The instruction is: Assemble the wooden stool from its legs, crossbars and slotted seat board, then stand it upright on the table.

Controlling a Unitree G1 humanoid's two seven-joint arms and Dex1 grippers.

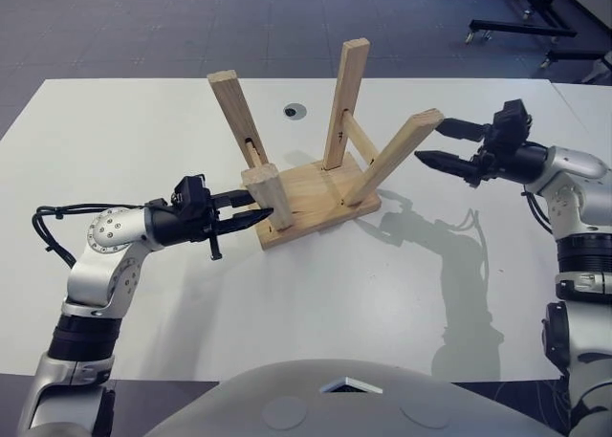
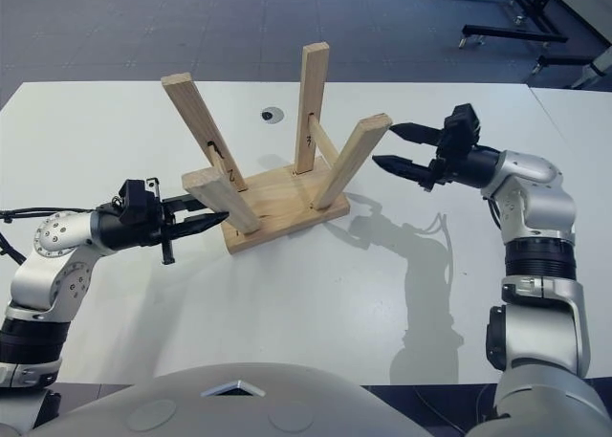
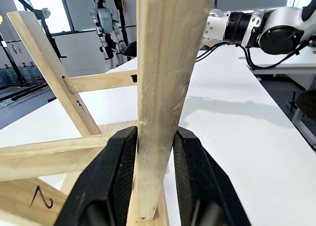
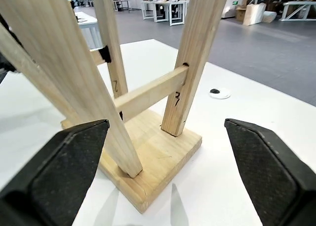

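Note:
The wooden stool lies upside down on the white table, its seat board (image 1: 311,203) flat and four legs pointing up and outward. My left gripper (image 1: 251,209) is shut on the short-looking near-left leg (image 1: 266,190), about halfway up; both pads (image 3: 111,176) press against that leg (image 3: 163,112). A crossbar (image 3: 98,80) joins the neighbouring legs. My right gripper (image 1: 430,140) is open, beside the top end of the slanting right leg (image 1: 397,155), not gripping it. From the right wrist, its two fingers (image 4: 64,166) stand wide apart, facing a leg and crossbar (image 4: 148,92).
A round cable hole (image 1: 295,111) sits in the table behind the stool. Bare tabletop (image 1: 316,294) spreads in front of the stool and to both sides. Black wheeled frames (image 1: 521,16) stand on the floor beyond the far edge.

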